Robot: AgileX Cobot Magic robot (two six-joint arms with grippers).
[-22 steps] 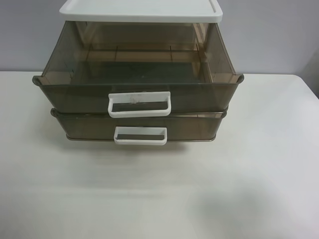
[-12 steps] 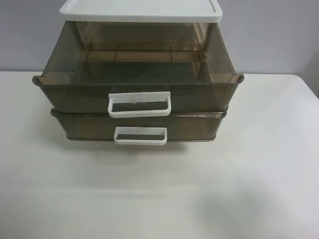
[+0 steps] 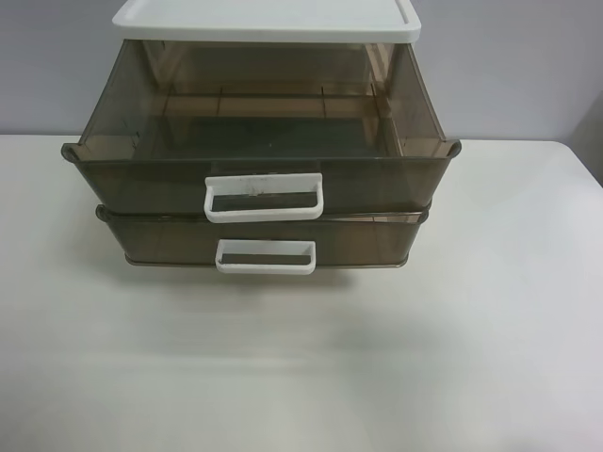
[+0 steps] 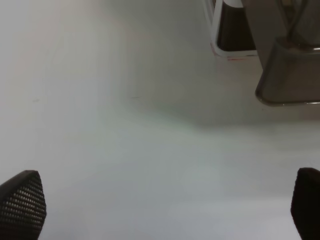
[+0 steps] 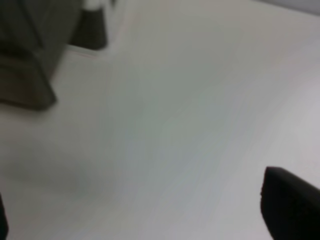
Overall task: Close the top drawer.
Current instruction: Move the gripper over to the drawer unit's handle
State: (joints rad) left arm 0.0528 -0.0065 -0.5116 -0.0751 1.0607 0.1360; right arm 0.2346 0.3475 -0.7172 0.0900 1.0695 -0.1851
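Observation:
The top drawer (image 3: 141, 179) is smoky-brown translucent plastic and stands pulled far out of the cabinet, empty inside. Its white loop handle (image 3: 264, 196) has dark scuffs on the upper bar. Neither arm shows in the exterior high view. My left gripper (image 4: 165, 210) is open over the bare table, with the fingertips (image 4: 22, 202) wide apart; a brown drawer corner (image 4: 290, 75) lies some way ahead of it. My right gripper (image 5: 150, 220) is open over the table too, and a blurred dark drawer corner (image 5: 25, 75) is ahead of it. Both grippers are empty.
The lower brown drawer (image 3: 358, 243) with a clean white handle (image 3: 266, 256) sticks out slightly under the top one. A white lid (image 3: 267, 19) caps the cabinet. The cabinet stands at the back of a white table (image 3: 301, 367), in front of a grey wall.

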